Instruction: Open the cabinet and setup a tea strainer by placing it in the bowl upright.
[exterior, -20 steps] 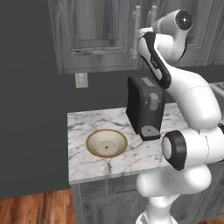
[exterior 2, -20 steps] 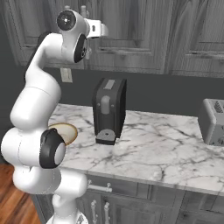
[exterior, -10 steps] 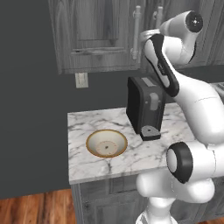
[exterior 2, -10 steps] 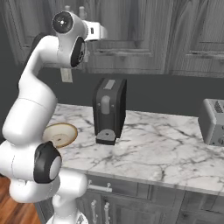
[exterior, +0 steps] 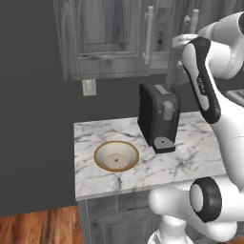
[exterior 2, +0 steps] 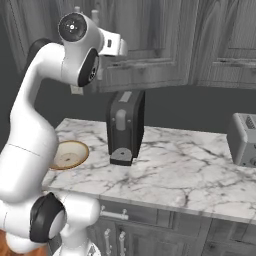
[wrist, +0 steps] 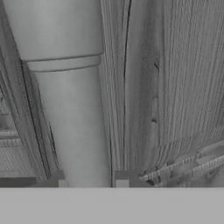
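The cabinet [exterior: 114,40] hung above the marble counter [exterior: 143,162], one door slightly open; the tea strainer was presumably inside. In the hand view its bar handle [wrist: 72,109] ran between the gripper [wrist: 89,180]'s 2 tips, apparently pinched. The bowl [exterior: 116,156] sat on the counter, left of the black coffee machine [exterior: 157,116]. A pull off the hinge's arc could slip the tips from the handle.

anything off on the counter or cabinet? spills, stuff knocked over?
Nothing stands out. The bowl sits flat and empty on the marble counter, the black appliance stands upright, and the cabinet doors look undamaged.
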Motion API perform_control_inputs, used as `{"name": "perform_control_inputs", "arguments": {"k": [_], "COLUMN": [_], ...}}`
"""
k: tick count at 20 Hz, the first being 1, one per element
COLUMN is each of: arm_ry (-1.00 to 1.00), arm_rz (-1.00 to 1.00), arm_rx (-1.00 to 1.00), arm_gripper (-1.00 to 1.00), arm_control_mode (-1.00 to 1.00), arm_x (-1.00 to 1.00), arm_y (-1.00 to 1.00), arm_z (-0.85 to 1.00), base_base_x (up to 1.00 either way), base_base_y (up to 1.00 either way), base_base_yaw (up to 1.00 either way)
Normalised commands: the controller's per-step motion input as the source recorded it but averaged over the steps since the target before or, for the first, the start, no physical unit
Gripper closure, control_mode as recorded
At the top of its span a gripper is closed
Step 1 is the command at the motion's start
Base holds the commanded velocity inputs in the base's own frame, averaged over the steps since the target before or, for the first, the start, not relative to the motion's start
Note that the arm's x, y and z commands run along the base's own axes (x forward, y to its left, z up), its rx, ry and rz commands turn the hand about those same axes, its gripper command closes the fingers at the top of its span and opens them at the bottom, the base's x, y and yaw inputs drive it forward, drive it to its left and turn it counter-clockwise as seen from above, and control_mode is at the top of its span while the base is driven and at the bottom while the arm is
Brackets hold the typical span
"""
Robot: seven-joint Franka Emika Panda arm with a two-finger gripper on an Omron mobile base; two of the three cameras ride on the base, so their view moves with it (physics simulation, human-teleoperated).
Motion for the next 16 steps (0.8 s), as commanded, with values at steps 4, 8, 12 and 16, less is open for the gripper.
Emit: {"name": "perform_control_inputs", "arguments": {"k": [4,8,12,16], "arm_ry": [0.15,0.16,0.13,0.08], "arm_rz": [0.0,0.0,0.0,0.0], "arm_rx": [0.18,0.18,0.16,0.14], "arm_gripper": [1.0,1.0,1.0,1.0], "arm_control_mode": [-1.0,-1.0,-1.0,-1.0], "arm_x": [-1.0,-1.0,-1.0,-1.0], "arm_y": [-0.65,-0.67,-0.72,-0.72], "arm_z": [0.26,0.24,0.13,0.01], "base_base_x": [0.0,0.0,0.0,0.0], "base_base_y": [0.0,0.0,0.0,0.0], "base_base_yaw": [0.0,0.0,0.0,0.0]}}
